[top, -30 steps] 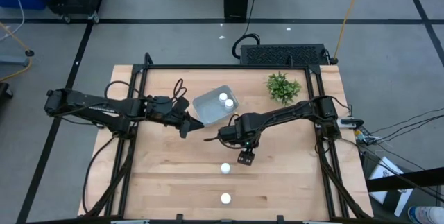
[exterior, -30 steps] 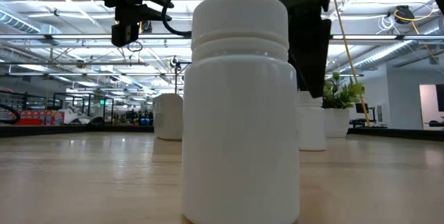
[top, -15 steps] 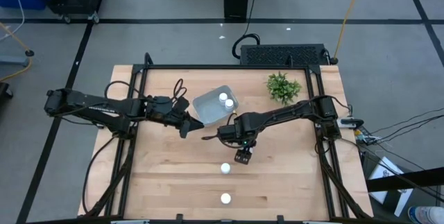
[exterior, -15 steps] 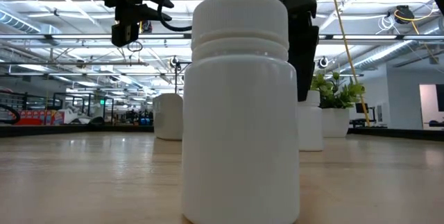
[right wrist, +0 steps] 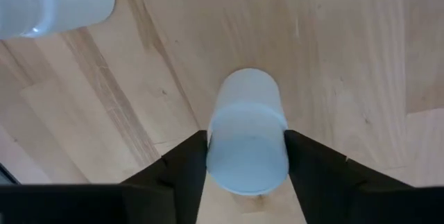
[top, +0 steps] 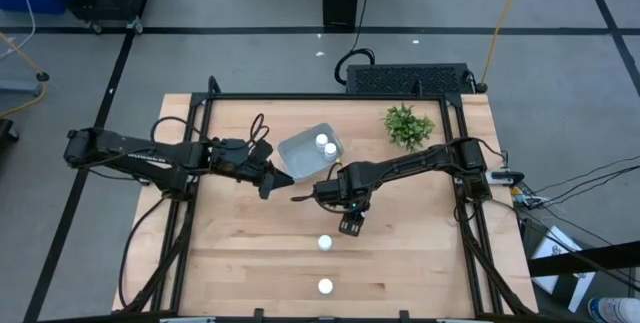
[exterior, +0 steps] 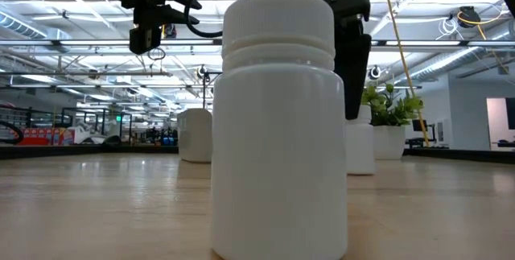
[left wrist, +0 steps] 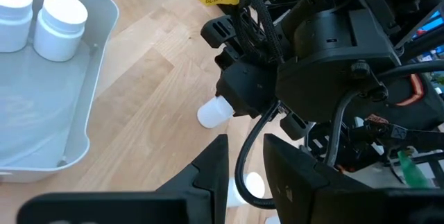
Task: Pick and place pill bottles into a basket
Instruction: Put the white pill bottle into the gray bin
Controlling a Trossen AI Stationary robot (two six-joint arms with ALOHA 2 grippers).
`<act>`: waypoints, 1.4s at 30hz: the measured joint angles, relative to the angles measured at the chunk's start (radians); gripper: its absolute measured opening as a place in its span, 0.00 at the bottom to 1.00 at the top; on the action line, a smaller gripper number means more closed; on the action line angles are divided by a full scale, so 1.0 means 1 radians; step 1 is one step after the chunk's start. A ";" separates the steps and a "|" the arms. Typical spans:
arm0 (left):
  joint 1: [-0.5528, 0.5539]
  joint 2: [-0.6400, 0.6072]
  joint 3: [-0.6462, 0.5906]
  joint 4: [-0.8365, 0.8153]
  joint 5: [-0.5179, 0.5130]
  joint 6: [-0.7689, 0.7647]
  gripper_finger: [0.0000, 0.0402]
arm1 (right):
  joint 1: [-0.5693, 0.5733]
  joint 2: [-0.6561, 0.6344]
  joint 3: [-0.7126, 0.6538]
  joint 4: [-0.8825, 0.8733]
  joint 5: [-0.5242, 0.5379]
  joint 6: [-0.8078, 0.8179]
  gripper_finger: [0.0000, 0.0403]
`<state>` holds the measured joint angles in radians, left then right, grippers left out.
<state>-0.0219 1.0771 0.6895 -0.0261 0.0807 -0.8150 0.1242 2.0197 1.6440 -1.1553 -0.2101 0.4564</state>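
One white pill bottle stands upright on the wooden table under my right gripper, which is shut on it just to the near right of the basket. The pale blue-grey basket holds two bottles, also shown in the left wrist view. Two more bottles stand free on their bases nearer the front edge; the nearest one fills the low view. My left gripper hovers slightly open at the basket's near left corner, touching nothing. My right gripper pinches the pill bottle by its two opposite sides, near the cap end, between the two fingers. The fingers come from above and point steeply down. The bottle stands upright with its base on the table.
A small green plant stands at the far right of the table. A dark frame runs along the table's left and right sides. Bare wood lies to the right of the free bottles and along the near edge.
My right gripper has closed its fingers on the bottle beneath it while staying over the same spot; in the low view its dark outline has narrowed. The bottle stays on the table.
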 joint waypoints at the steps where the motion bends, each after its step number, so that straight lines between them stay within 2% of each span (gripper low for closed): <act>1: 0.000 0.000 0.000 0.000 0.000 0.000 0.24 | 0.000 0.000 0.000 0.000 0.001 -0.002 0.42; 4: 0.000 0.000 0.000 0.000 0.000 0.000 0.24 | -0.003 0.000 0.000 0.000 0.003 -0.003 0.38; 9: 0.000 -0.005 0.000 0.003 0.001 0.000 0.24 | -0.026 -0.020 0.000 0.001 0.003 0.003 0.38; 15: 0.000 -0.059 -0.002 -0.009 -0.002 -0.008 0.24 | -0.074 -0.110 0.000 0.024 0.030 0.026 0.39; 20: 0.000 -0.129 -0.002 -0.006 -0.002 -0.005 0.24 | -0.123 -0.202 0.001 0.184 0.086 0.022 0.38; 25: 0.000 -0.200 -0.001 -0.020 -0.002 0.021 0.24 | -0.196 -0.233 0.025 0.328 0.083 0.041 0.38; 28: 0.002 -0.236 -0.001 -0.049 -0.006 0.017 0.24 | -0.237 -0.208 0.101 0.341 0.093 0.008 0.38; 33: 0.002 -0.285 0.000 -0.104 -0.011 0.021 0.24 | -0.287 -0.121 0.303 0.320 0.104 -0.071 0.38; 38: 0.001 -0.314 -0.001 -0.135 -0.011 0.024 0.24 | -0.326 0.007 0.527 0.174 0.110 -0.162 0.38; 42: 0.003 -0.325 -0.001 -0.151 -0.015 0.024 0.24 | -0.358 0.112 0.650 0.047 0.104 -0.187 0.38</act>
<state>-0.0190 0.7523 0.6885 -0.1775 0.0659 -0.7907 -0.2339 2.1315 2.2938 -1.1081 -0.1057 0.2696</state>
